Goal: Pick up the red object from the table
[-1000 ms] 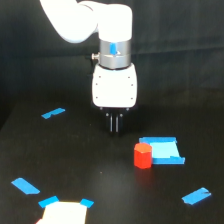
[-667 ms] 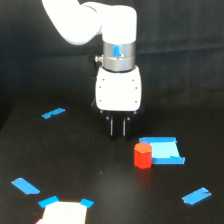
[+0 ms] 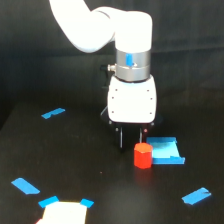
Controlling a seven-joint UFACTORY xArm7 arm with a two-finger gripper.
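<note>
**Pincer closing on the block**

Table [image 3: 60,165]: black, taped. Pincer [image 3: 132,137], fingers apart and empty, has shifted toward the exterior view's right, now hanging just behind the red object [image 3: 143,155]. Block stands beside blue square [image 3: 165,151]. Descent likely next.

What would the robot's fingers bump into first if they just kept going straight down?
Probably the bare black table. The gripper points straight down, and the red object sits just toward the exterior view's right of the fingers. Depth is unclear from this one view, so the nearer finger might clip the red object's edge.
</note>
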